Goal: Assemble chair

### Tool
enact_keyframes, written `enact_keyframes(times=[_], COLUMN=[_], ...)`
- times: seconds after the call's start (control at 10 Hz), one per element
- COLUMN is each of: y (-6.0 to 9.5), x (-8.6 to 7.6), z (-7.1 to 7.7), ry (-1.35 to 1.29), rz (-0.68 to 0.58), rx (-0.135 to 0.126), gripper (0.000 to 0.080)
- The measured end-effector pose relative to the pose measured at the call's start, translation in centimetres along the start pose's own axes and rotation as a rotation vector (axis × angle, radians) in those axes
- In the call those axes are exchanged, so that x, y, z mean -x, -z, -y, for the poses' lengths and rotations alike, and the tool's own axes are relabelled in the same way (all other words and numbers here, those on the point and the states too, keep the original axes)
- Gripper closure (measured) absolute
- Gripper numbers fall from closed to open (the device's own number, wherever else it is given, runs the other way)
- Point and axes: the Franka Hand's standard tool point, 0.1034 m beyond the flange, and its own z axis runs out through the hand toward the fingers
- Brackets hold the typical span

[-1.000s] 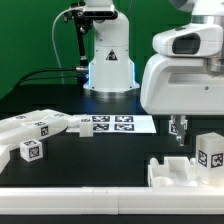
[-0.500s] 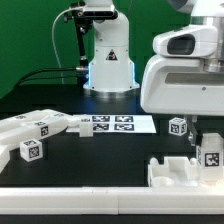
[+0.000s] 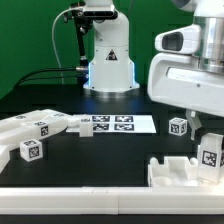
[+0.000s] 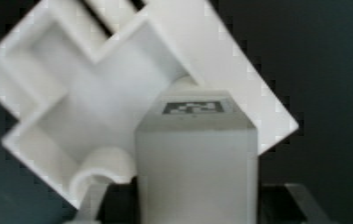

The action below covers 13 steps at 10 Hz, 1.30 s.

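Observation:
In the wrist view my gripper (image 4: 198, 201) stands astride an upright white bar (image 4: 194, 150) with a tag on its upper end. The jaws are closed on the bar. Behind the bar lies a white chair panel with recessed pockets (image 4: 128, 95). In the exterior view the tagged bar (image 3: 208, 155) stands at the right end of that low white panel (image 3: 172, 172). The white arm body (image 3: 195, 75) hangs above it with the fingers showing between them.
A small tagged white block (image 3: 179, 126) sits just behind the panel. Several tagged chair pieces (image 3: 35, 128) lie at the exterior view's left, one a small block (image 3: 32, 150). The marker board (image 3: 108, 124) lies mid-table before the robot base (image 3: 108, 60).
The gripper has turned, uncovering the small tagged block behind the panel. The upright bar stays in about the same place.

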Motion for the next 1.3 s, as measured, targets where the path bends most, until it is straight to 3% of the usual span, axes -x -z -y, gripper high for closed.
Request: enact_keyframes(times=[0.2,0.4,0.5,0.6,0.7,0.8,1.1,1.3], y=[-0.07,-0.07,-0.09,-0.10,0.05,0.13,0.04,-0.24], x=[-0.14,-0.16,-0.19,-0.20,-0.26,-0.08,-0.31,0.36], z=[0.10,0.09,0.06,0.05,0.25,0.42,0.25,0.46], ry=[-0.277,-0.265,-0.194,-0.034,0.136,0.299,0.498,0.819], rz=[0.016,0.015,0.012,0.005,-0.002,-0.002,-0.004,-0.022], rx=[-0.015,-0.015,-0.013,-0.010,-0.018,-0.020,-0.018,0.010], gripper=[0.0515,0.0514,0.0514,0.0290,0.0290,0.0179,0.0151,0.0151])
